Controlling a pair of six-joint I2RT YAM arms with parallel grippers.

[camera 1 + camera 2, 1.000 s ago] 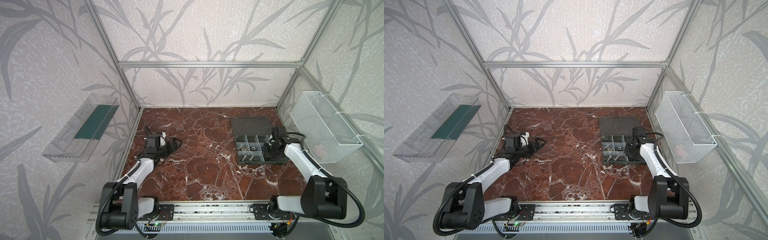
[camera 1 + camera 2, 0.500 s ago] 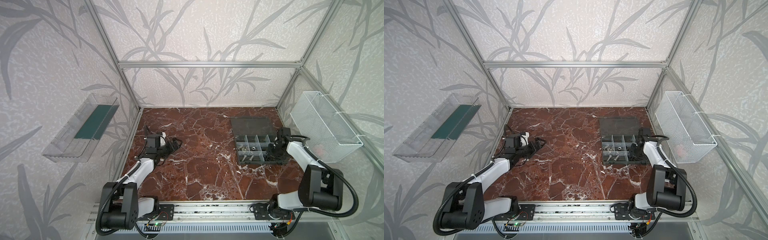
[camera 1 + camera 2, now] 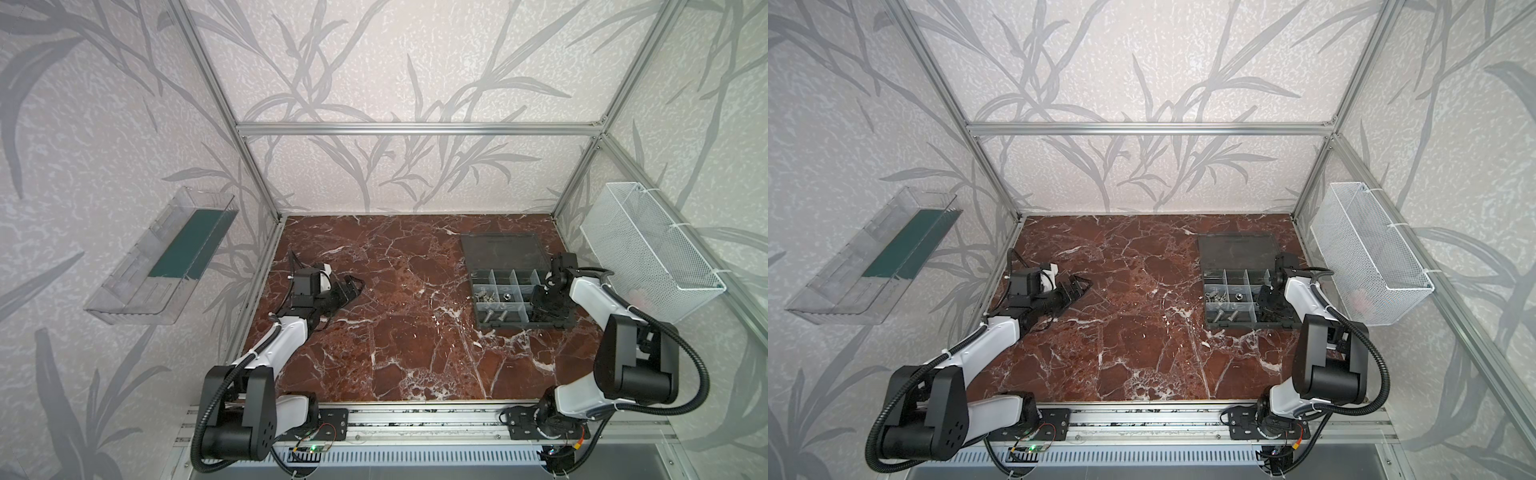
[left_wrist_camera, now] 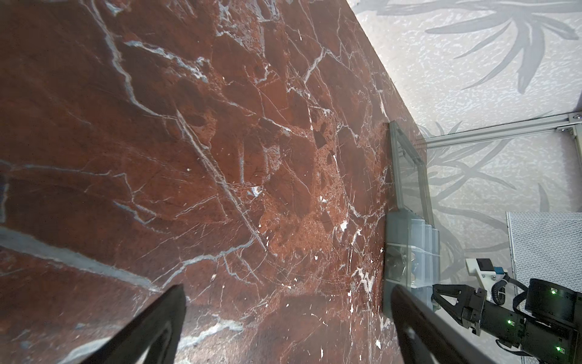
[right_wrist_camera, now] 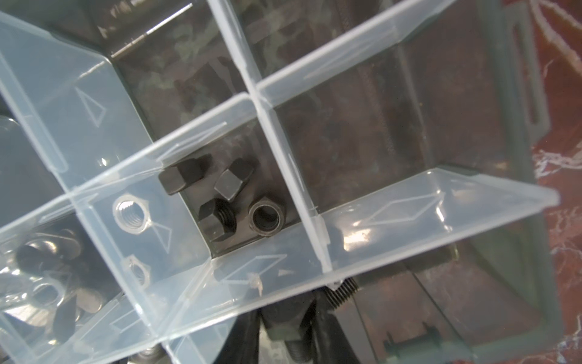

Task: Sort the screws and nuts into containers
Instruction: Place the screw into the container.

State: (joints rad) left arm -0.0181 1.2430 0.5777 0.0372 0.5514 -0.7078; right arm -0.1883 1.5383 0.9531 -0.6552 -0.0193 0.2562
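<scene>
- Left gripper (image 3: 355, 286): jaws spread, empty, low over the red-brown marble tabletop (image 3: 415, 332); unmoved.
- Dark grey plastic organiser box (image 3: 519, 325), pale translucent dividers: silver hex bolts (image 3: 494, 316) in near-left compartment, black hex nuts (image 5: 266, 217) mid-box.
- Right gripper (image 5: 289, 324): clamped on a short black threaded screw (image 5: 341, 291); forearm has swung slightly, tip still inside the box. Sorting mid-transfer, drop pending.

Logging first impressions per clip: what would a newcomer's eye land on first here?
The open dark grey organiser box on the right of the red marble table, with the right claw down inside it, apparently pinching a black screw. In the right wrist view, black fasteners cluster in one compartment. The left claw hangs open over bare marble.
</scene>
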